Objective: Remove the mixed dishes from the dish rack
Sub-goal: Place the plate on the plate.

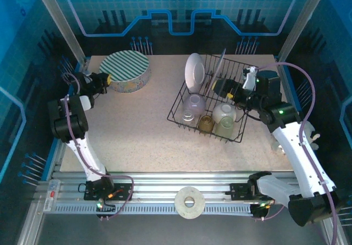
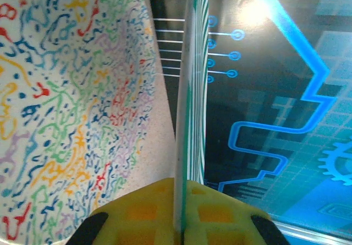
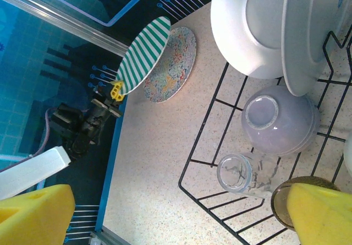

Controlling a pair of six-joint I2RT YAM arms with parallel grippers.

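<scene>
Firmly clamped on the rim of the green-striped plate (image 1: 132, 63) with the left end effector (image 1: 107, 80), far left on the tabletop (image 1: 143, 135) — held tilted over a squiggle-patterned plate (image 3: 173, 63) lying flat. Spread wide, gripping nothing: right end effector (image 3: 179, 201), over the dish rack (image 1: 176, 106) on the right — inside, two white plates (image 1: 194, 71) upright, plus lilac cup (image 1: 193, 103), amber cup (image 1: 206, 124), cream cup (image 1: 224, 112) and pale-green cup (image 1: 224, 127).

Speckled table (image 1: 137, 135), white ring (image 1: 190, 202), blue circuit-print walls (image 1: 181, 14)
</scene>
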